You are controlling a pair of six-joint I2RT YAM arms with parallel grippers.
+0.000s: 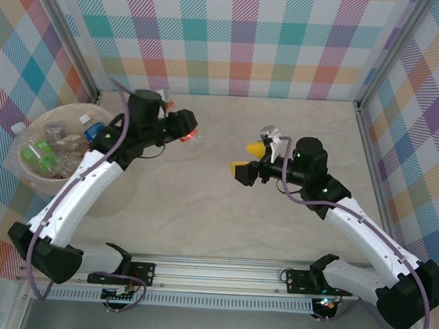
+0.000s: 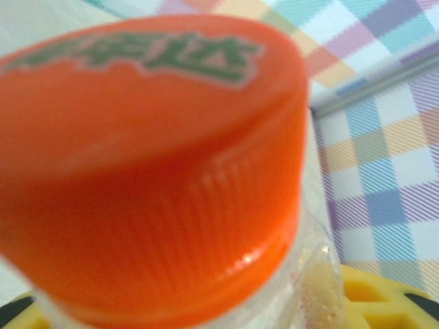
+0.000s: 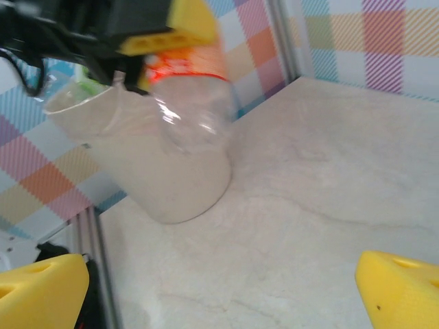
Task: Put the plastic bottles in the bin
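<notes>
- The left tool [image 1: 188,131] is clamped on a small clear plastic bottle [image 3: 195,113] with an orange-red label. It holds the bottle above the pale marbled tabletop [image 1: 215,231], just left of centre in the overhead frame.
- In the left wrist view the bottle's ribbed orange cap [image 2: 151,171] looms close to the lens. Its long axis therefore seems to run back toward the wrist, cap end nearest the camera.
- The large round pale pinkish-beige plastic bin [image 1: 23,169] sits at the left edge of the overhead frame, with several other bottles [image 1: 52,153] inside. It lies to the left of the held bottle and apart from it, beside the left arm's forearm.
- The right tool [image 1: 248,160] hangs right of centre, facing the bottle. Its yellow fingers [image 3: 398,288] are spread wide with nothing between them.
- The left arm is the nearer to the bin. I judge the coming move to be a leftward carry until the bottle is over the rim, then a release.
</notes>
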